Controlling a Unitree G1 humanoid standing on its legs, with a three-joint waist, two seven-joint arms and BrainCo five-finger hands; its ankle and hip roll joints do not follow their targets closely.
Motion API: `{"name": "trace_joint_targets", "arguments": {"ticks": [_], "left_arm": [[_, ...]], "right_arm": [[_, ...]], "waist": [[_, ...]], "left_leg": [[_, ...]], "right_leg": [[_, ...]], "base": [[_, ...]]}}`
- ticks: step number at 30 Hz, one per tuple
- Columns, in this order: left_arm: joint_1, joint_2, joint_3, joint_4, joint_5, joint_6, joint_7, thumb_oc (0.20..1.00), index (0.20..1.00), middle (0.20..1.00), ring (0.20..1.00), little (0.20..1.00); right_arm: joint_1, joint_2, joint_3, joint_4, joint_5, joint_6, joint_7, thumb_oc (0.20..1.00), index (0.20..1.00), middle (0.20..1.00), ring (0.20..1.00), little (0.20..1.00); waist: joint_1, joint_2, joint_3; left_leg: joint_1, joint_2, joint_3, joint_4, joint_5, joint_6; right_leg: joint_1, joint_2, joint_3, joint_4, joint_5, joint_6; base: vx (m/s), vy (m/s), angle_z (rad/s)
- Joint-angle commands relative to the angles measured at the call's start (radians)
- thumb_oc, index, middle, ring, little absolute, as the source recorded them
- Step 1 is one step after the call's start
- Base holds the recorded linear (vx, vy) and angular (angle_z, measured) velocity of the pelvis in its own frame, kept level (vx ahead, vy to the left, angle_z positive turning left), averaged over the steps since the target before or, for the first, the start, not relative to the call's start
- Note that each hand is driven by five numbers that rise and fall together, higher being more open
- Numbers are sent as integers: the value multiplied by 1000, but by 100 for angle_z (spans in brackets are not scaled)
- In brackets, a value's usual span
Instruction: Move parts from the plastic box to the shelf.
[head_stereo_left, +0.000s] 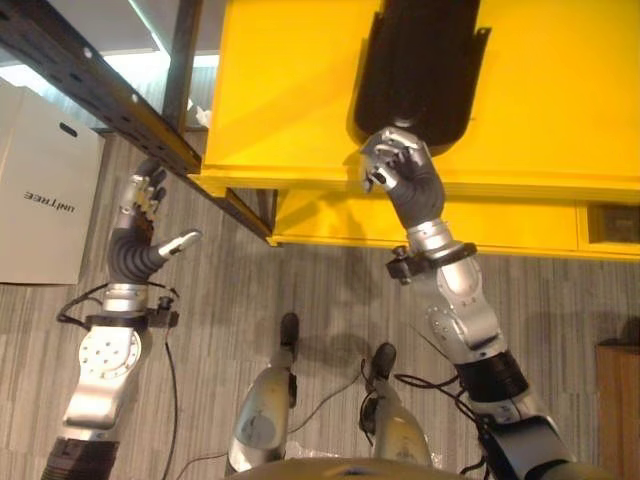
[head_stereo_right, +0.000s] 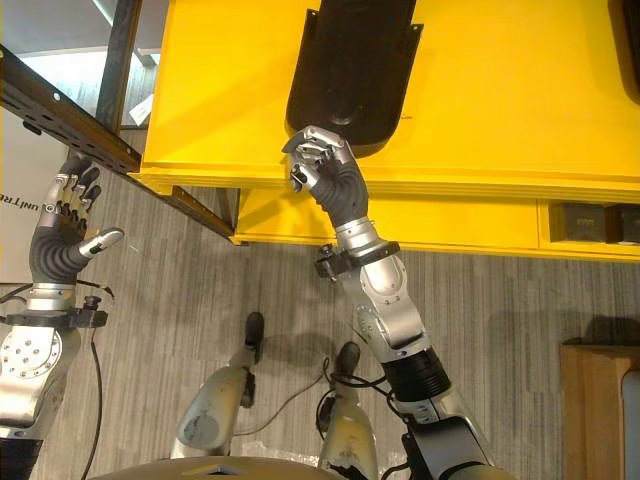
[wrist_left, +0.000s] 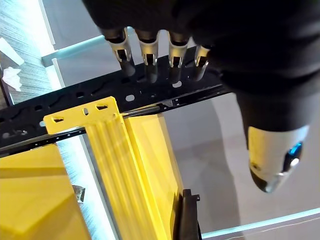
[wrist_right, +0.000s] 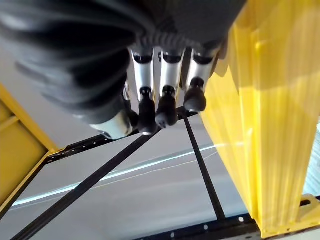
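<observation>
The right robot hand (head_stereo_right: 325, 175) is clenched on nothing just below the black part (head_stereo_right: 345, 70) lying on the yellow shelf (head_stereo_right: 520, 90). The left robot hand (head_stereo_left: 145, 225) hangs released beside the dark shelf rail (head_stereo_left: 100, 90); its wrist view shows that rail's punched holes

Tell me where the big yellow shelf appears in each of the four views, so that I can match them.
Left eye view: the yellow shelf fills the upper middle and right.
Right eye view: the same upper band.
Left wrist view: its ribbed edge lies past the left hand.
Right wrist view: its ribbed edge stands beside the right hand.
Shared landmark: the black perforated rail next to the shelf.
</observation>
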Motion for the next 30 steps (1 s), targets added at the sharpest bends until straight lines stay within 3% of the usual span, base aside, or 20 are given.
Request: {"name": "trace_joint_targets", "arguments": {"ticks": [1, 13, 30], "left_arm": [[-45, 27, -23, 1, -29, -50, 8, 1000, 1000, 1000, 1000, 1000], [-70, 39, -31, 15, -10, -48, 11, 1000, 1000, 1000, 1000, 1000], [-125, 84, -69, 26, 4, -50, 15, 1000, 1000, 1000, 1000, 1000]], "right_arm": [[-68, 27, 2, -3, -50, -69, -40, 200, 200, 200, 200, 200], [-119, -1, -4, 54, -143, -57, -91, 200, 200, 200, 200, 200], [-344, -104, -28, 223, -357, -12, -238, 200, 200, 200, 200, 200]], "waist": [[16, 23, -26], [10, 32, -2], [17, 28, -2]], "left_leg": [[79, 26, 94, 40, -168, -47], [60, 26, 92, 49, -164, -44], [54, 22, 80, 67, -171, -37]], "right_leg": [[-82, 17, 0, 96, -90, 121], [-102, 18, 1, 106, -87, 119], [-104, 17, 3, 117, -87, 121]], "base": [[0, 0, 0], [-2, 0, 0], [0, 0, 0]]}}
